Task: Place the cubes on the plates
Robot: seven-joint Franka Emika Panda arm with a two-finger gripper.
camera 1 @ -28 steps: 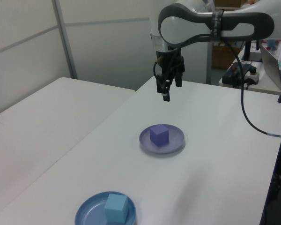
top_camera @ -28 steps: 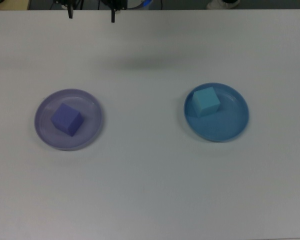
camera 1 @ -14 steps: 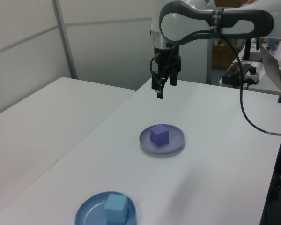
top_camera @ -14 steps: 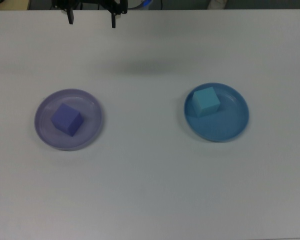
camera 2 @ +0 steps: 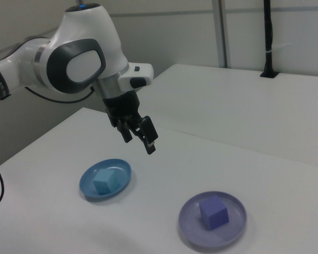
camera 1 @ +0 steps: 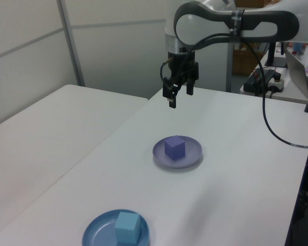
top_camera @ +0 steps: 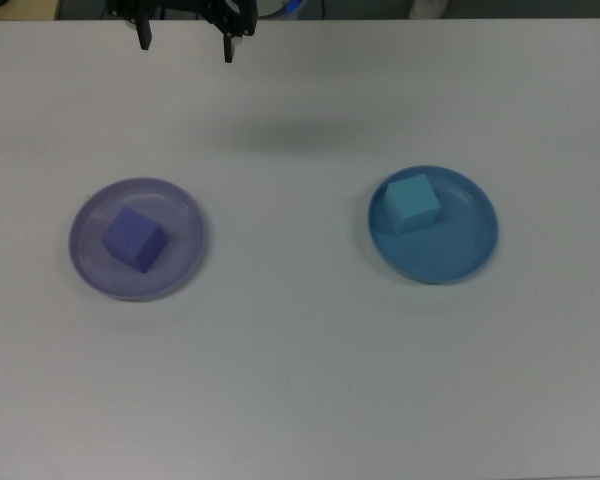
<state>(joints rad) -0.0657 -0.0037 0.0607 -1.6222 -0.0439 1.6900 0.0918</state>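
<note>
Two cubes sit on two plates, one on each, so you can see both are already placed. On the white surface (top_camera: pixel 300 380), the purple cube (top_camera: pixel 134 239) rests near the middle of the lavender plate (top_camera: pixel 185 215), which lies on the top view's left; the turquoise cube (top_camera: pixel 412 203) sits on the blue plate (top_camera: pixel 460 250) on the top view's right, pushed toward the plate's upper left rim. The plates lie well apart, with bare surface between them. Your claw (camera 1: pixel 178 94) hangs in the air above the surface, empty, its two fingers spread wide with nothing between them. In the top view only the fingertips (top_camera: pixel 228 50) show at the upper edge, beyond the lavender plate. In the left view the claw is high above and behind the purple cube (camera 1: pixel 174 147), touching nothing. In the right view the claw (camera 2: pixel 140 135) is tilted, hovering above the stretch between the blue plate (camera 2: pixel 122 169) and the lavender plate (camera 2: pixel 233 211), closer to the blue one.
</note>
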